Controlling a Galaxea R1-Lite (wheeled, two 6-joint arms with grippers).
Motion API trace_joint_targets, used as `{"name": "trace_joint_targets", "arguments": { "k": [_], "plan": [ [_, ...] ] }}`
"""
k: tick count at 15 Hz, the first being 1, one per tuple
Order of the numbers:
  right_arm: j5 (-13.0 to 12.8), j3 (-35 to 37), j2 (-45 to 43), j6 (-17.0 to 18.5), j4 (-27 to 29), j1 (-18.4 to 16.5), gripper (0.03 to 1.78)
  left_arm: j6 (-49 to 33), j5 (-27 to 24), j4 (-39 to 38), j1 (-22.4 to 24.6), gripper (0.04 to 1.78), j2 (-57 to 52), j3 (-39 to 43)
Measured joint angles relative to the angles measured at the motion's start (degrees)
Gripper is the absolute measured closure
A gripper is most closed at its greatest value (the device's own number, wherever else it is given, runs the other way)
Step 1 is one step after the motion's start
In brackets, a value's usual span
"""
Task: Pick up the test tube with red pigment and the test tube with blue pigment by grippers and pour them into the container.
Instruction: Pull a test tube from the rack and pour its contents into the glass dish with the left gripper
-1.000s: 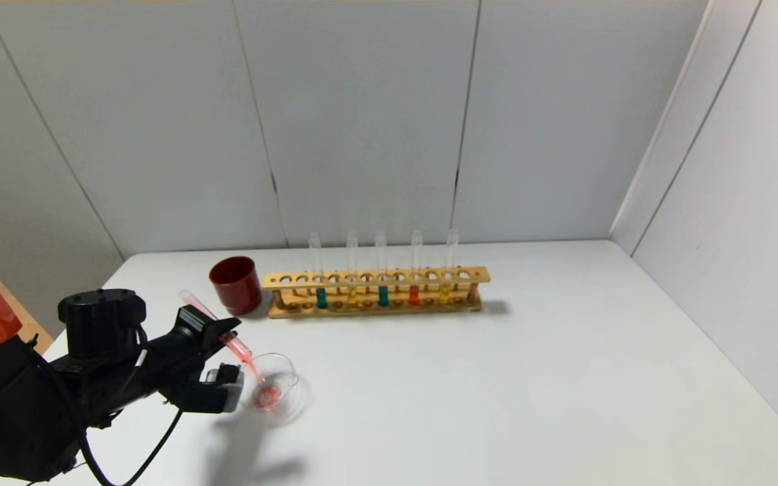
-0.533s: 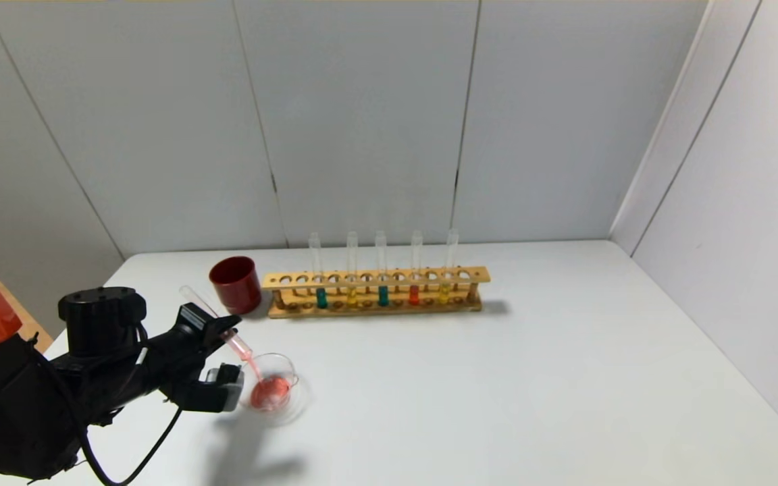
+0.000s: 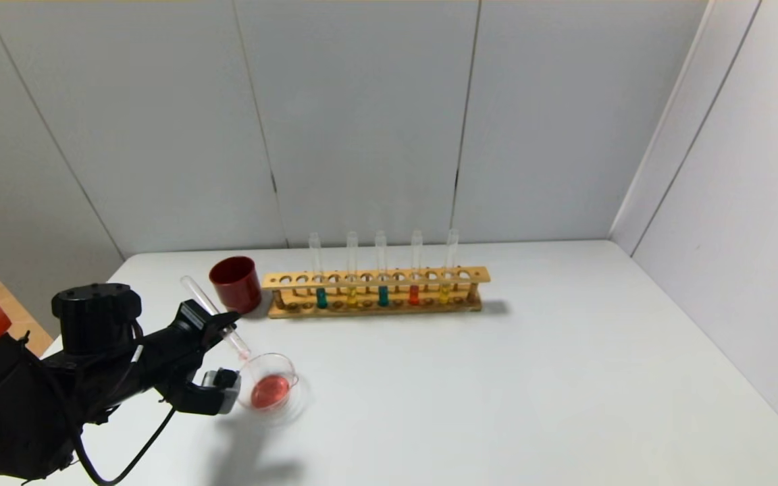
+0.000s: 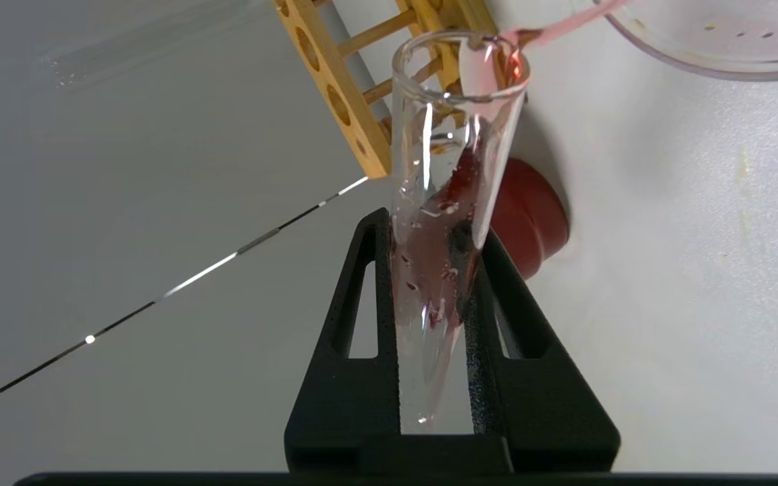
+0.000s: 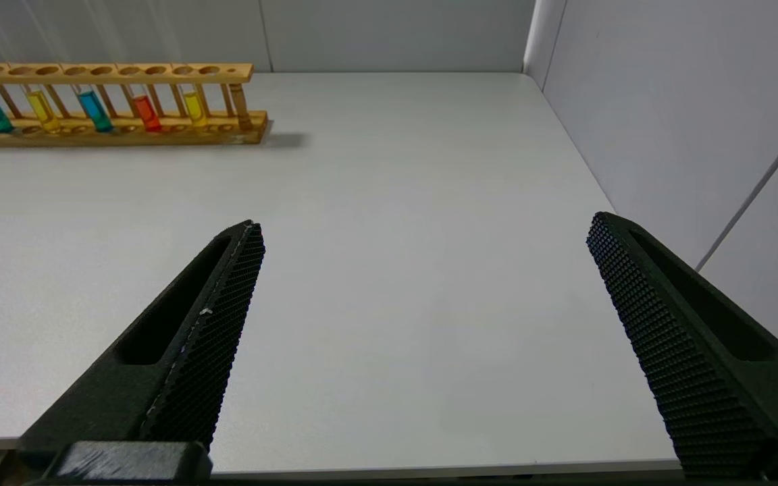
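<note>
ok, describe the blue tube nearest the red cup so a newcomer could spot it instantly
Find the wooden rack at the back of the white table, with the dark red cup at its left end. The test tube with blue pigment is the first tube from that cup. Its neighbour holds yellow; the other teal tube stands beyond that.

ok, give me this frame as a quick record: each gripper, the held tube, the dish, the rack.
left gripper: shut on the red tube, beside the dish
red tube: tilted mouth-down over the dish rim, nearly drained, red film inside
dish: on the table, pool of red liquid at the bottom
right gripper: open, holding nothing, above the table's right side
rack: five upright tubes, left to right blue, yellow, blue, red, yellow
red cup: left of the rack
</note>
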Motion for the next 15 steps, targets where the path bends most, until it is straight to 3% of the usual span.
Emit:
{"name": "trace_joint_targets", "arguments": {
  "k": [8,15],
  "plan": [
    [0.00,0.00,0.00,-0.02,0.00,0.00,0.06,1.46,0.06,0.00,-2.50,1.50,-1.63,-0.13],
    [0.00,0.00,0.00,0.00,0.00,-0.02,0.06,10.20,0.26,-0.11,-1.76,1.50,-2.93,-1.55]
  ]
}}
